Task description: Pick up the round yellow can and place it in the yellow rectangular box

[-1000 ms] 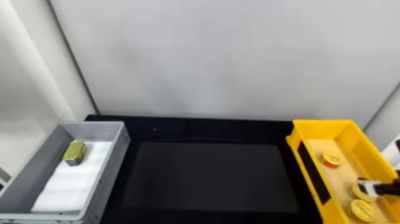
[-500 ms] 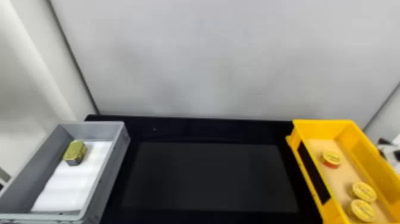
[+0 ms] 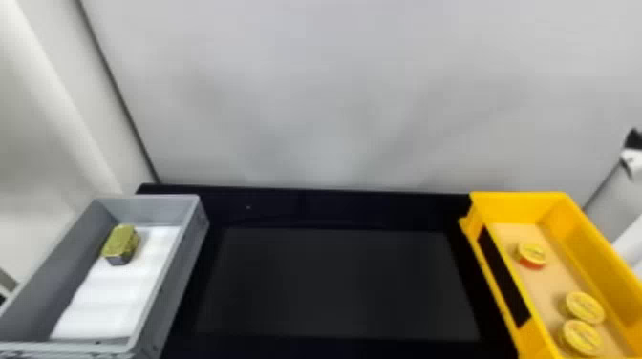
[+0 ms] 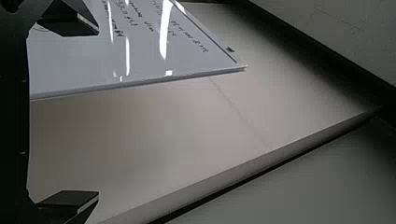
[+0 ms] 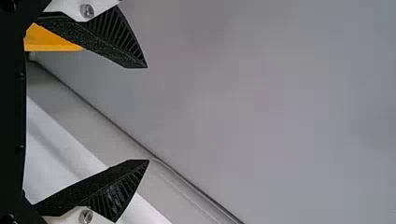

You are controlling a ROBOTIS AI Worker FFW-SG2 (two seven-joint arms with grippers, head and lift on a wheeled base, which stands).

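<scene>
Looked at the head view first. Found a round yellow can [image 3: 531,254] with a red side, lying inside the yellow box [image 3: 513,207], toward the far end. Saw a second can [image 3: 585,307] and a third can [image 3: 581,337] nearer in the same box, just beside each other. Saw the black desk [image 3: 334,205] between the yellow box and a grey box [image 3: 148,210]. Spotted a gold tin [image 3: 121,242] in the grey box, near a white pad [image 3: 110,305]. Saw the right tool [image 3: 633,143] up high, well apart from the cans.

Next, looked at the left wrist view. Found the left tool [image 4: 98,112] wide open and empty. Saw a shiny white board [image 4: 79,60] with black writing.

Last, looked at the right wrist view. Found the right tool [image 5: 148,114] wide open and empty too. Saw a bit of the yellow box behind one finger.
</scene>
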